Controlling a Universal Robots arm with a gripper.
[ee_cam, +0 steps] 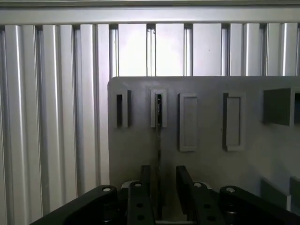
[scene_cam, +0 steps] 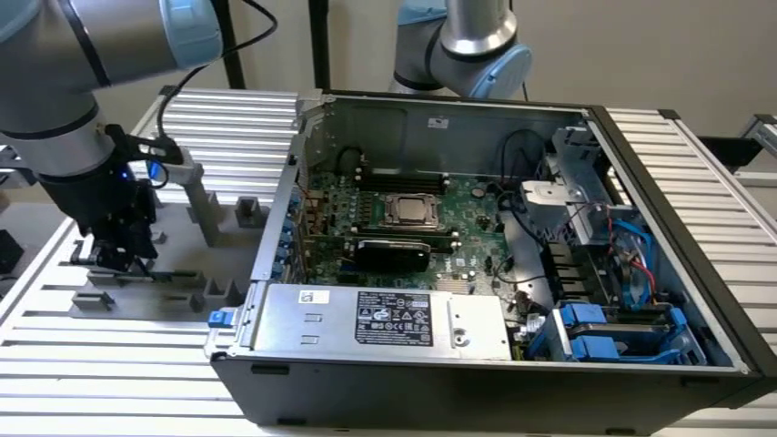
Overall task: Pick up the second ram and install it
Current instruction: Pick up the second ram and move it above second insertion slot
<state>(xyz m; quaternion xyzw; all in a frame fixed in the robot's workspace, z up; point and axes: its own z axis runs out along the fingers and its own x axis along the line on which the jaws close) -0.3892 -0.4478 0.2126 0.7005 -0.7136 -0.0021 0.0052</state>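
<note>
The second ram stands on edge in a slot of the grey holder plate, so I see it as a thin dark line. My gripper is down over it, open, with one black finger on each side of the stick and a small gap left. In the exterior view, the gripper hangs low over the grey holder, at the exterior view's left of the open computer case. The ram shows there as a thin strip. The black memory slots lie behind and in front of the CPU socket.
The open computer case holds the green motherboard, a power supply at the front and blue drive bays. Grey posts stand on the holder near my arm. A second arm stands behind the case. Ribbed aluminium table surrounds everything.
</note>
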